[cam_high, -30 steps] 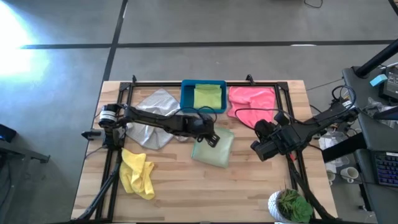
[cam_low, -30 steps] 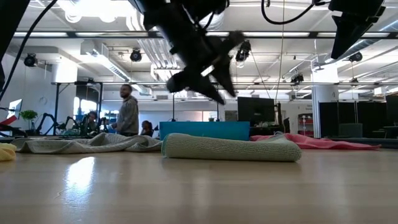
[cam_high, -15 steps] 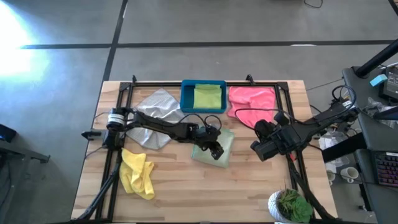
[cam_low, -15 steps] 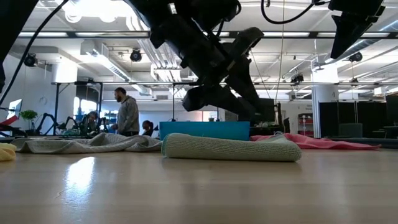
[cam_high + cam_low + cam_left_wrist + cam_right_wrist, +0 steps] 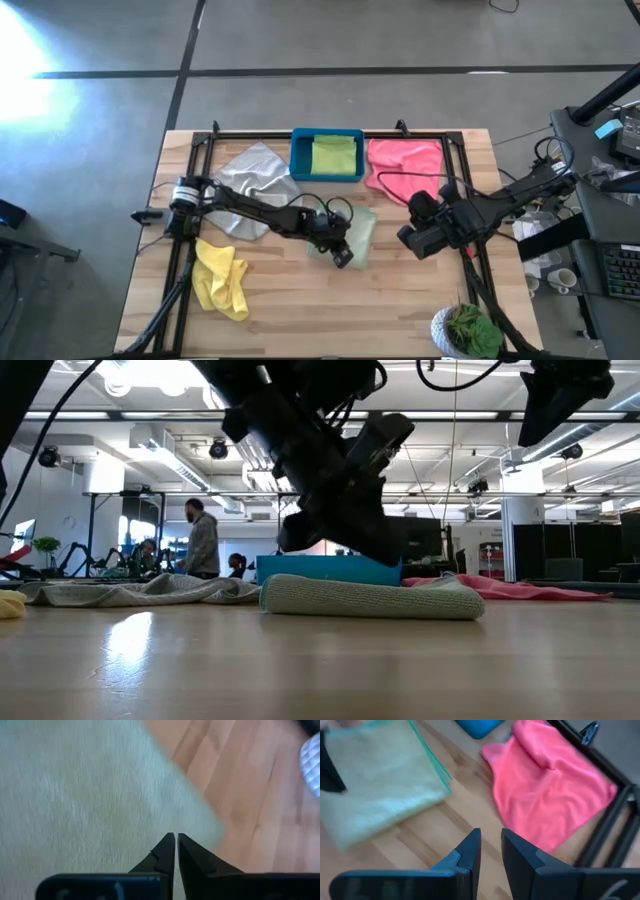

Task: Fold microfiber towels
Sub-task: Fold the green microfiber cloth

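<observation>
A: So, L tool (image 5: 343,260)?
B: Fully closed, grips nothing, at the sage towel's (image 5: 357,232) near edge, mid-bench (image 5: 400,310).
A: R tool (image 5: 412,240)?
B: Fingers a bit apart, empty, just beside the sage towel, near the pink one (image 5: 405,160).

Both arms are black and jointed, with thin black cables looping alongside; the left arm (image 5: 250,205) has a silver base joint.

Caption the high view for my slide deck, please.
Left gripper, jaws shut, over the folded sage towel; right gripper waits beside it.
</observation>
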{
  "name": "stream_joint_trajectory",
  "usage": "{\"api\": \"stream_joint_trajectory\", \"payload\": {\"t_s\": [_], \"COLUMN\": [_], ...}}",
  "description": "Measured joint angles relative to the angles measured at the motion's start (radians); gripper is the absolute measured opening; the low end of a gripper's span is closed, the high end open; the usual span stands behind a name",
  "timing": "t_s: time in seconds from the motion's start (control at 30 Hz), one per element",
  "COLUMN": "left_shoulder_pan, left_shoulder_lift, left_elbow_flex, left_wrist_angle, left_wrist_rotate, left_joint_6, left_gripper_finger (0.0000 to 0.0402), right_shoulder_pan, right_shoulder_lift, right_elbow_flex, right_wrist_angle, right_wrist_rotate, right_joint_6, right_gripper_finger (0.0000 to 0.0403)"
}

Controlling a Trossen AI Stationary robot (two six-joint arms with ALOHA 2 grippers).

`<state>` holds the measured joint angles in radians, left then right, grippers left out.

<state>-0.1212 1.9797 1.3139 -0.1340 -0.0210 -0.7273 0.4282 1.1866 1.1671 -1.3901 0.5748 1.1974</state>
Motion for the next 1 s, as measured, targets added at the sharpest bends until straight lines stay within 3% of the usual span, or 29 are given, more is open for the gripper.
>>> {"api": "stream_joint_trajectory", "payload": {"t_s": [0.2, 0.37, 0.47, 0.8, 1.0], "left_shoulder_pan": [-0.05, -0.058, -0.063, -0.135, -0.187], "left_shoulder_lift": [0.0, 0.0, -0.005, -0.021, -0.048], "left_elbow_flex": [-0.033, -0.103, -0.141, -0.155, -0.154], "left_wrist_angle": [-0.003, -0.009, 0.007, -0.193, -0.35], "left_wrist_rotate": [-0.001, -0.061, -0.036, 0.133, 0.122], "left_joint_6": [0.001, 0.002, 0.028, 0.37, 0.688], "left_gripper_finger": [0.0001, 0.0001, 0.0001, 0.0001, 0.0001], "right_shoulder_pan": [0.0, 0.0, 0.0, 0.0, 0.001], "right_shoulder_lift": [0.0, 0.0, 0.003, 0.032, 0.071], "right_elbow_flex": [0.019, 0.024, 0.023, 0.021, 0.02], "right_wrist_angle": [0.067, 0.126, 0.162, 0.194, 0.274], "right_wrist_rotate": [-0.006, -0.029, -0.032, -0.034, -0.036], "right_joint_6": [0.077, 0.122, 0.138, 0.165, 0.166], "right_gripper_finger": [0.0068, 0.0068, 0.0068, 0.0068, 0.0068]}}
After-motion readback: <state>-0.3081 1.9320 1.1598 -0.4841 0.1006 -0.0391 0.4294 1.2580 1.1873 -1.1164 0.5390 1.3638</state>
